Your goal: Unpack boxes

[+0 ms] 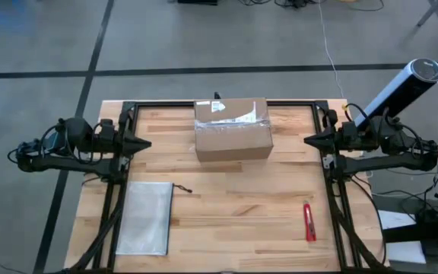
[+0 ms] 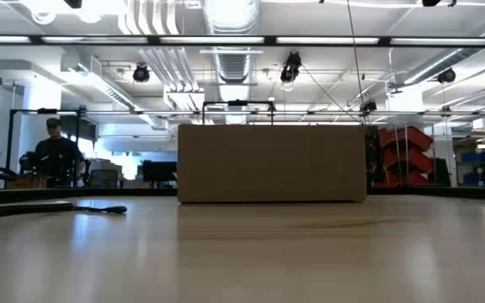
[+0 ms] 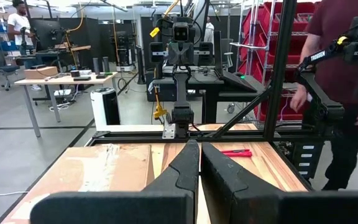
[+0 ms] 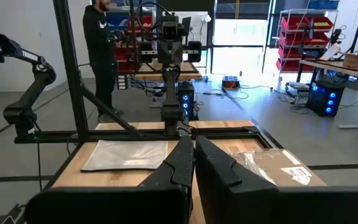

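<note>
A brown cardboard box (image 1: 233, 129) with clear tape and a white label rests on its bottom at the table's far middle; it also shows in the low view as the box (image 2: 272, 163) and in the wrist views as the box (image 3: 98, 169) and the box (image 4: 275, 167). My left gripper (image 1: 147, 143) stays shut at the table's left edge, level, well short of the box. My right gripper (image 1: 307, 140) stays shut at the right edge, level, also apart from the box. Both touch nothing.
A flat grey-white zip pouch (image 1: 144, 218) lies at the near left. A small red utility knife (image 1: 309, 221) lies at the near right. A black frame (image 1: 219, 103) rims the table. People stand in the room beyond the table, one close to its right side.
</note>
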